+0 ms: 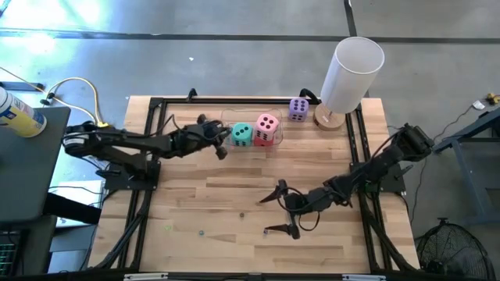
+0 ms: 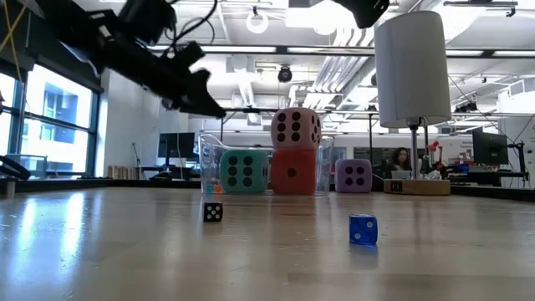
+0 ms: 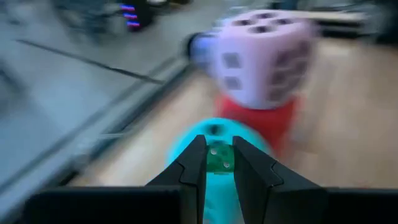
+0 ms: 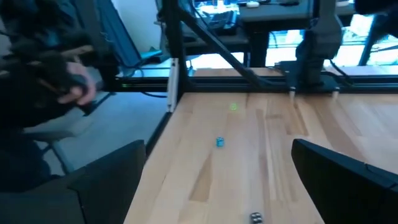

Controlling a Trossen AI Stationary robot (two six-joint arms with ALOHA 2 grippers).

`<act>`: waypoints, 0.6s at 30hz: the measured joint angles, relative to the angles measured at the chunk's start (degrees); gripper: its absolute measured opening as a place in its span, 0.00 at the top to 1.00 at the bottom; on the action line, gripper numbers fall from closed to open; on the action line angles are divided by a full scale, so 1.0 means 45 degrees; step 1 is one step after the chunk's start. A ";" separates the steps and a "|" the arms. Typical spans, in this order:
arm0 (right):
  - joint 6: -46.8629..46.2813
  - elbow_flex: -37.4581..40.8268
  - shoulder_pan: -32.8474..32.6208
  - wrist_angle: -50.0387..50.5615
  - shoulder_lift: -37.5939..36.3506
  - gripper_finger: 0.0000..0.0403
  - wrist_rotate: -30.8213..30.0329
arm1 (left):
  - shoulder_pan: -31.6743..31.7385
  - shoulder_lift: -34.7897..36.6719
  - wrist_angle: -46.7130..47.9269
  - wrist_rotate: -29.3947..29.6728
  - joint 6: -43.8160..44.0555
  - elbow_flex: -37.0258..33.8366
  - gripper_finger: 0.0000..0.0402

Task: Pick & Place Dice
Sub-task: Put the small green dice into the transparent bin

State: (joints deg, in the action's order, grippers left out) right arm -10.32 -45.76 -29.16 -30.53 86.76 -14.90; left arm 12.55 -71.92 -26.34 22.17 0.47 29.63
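The left gripper (image 3: 218, 163), near the teal die (image 1: 241, 134), seems clamped on a small green die (image 3: 219, 158). Released off-centre, it could topple the pink die (image 1: 267, 125) off the red die (image 2: 292, 172). The right gripper (image 1: 281, 211) waits open.

Two dark, near-black jointed arms, built of slim tubular links with bulkier housings at the joints. Left arm (image 1: 133, 142) trailed by a pale yellow cable looping off its base. Right arm (image 1: 375, 168) thickest at its shoulder block. Left claw (image 3: 219, 163): two black, angular, wedge-shaped fingers. Right claw (image 4: 217, 180): broad, flat, matte black fingers.
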 joint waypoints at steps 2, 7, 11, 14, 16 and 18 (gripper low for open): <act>0.0017 -0.0002 -0.0166 -0.0056 0.0000 0.02 0.0004 | 0.0097 -0.0264 -0.0102 0.0564 -0.0152 0.0000 0.87; 0.0643 -0.0001 -0.0550 -0.0018 0.0000 0.02 0.0001 | 0.0444 -0.0532 -0.0162 0.0567 0.0446 0.0000 0.87; 0.0587 -0.0002 -0.0565 0.0047 0.0216 0.02 -0.0057 | 0.1213 -0.0885 -0.0358 -0.1031 0.1582 0.0004 0.87; 0.0468 0.0000 -0.0534 -0.0049 0.0200 0.02 -0.0085 | 0.1650 -0.1035 -0.0310 -0.1553 0.1998 0.0004 0.87; 0.0256 0.0000 -0.0472 -0.0024 0.0199 0.02 -0.0039 | 0.1837 -0.1029 -0.0387 -0.1462 0.2397 0.0004 0.87; 0.0227 0.0000 -0.0473 -0.0031 0.0199 0.02 -0.0038 | 0.1974 -0.1026 -0.0443 -0.1443 0.2925 0.0004 0.87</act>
State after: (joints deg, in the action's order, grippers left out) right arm -9.30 -45.76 -31.29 -30.67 87.66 -15.07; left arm 21.43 -76.54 -28.33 15.67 13.63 29.65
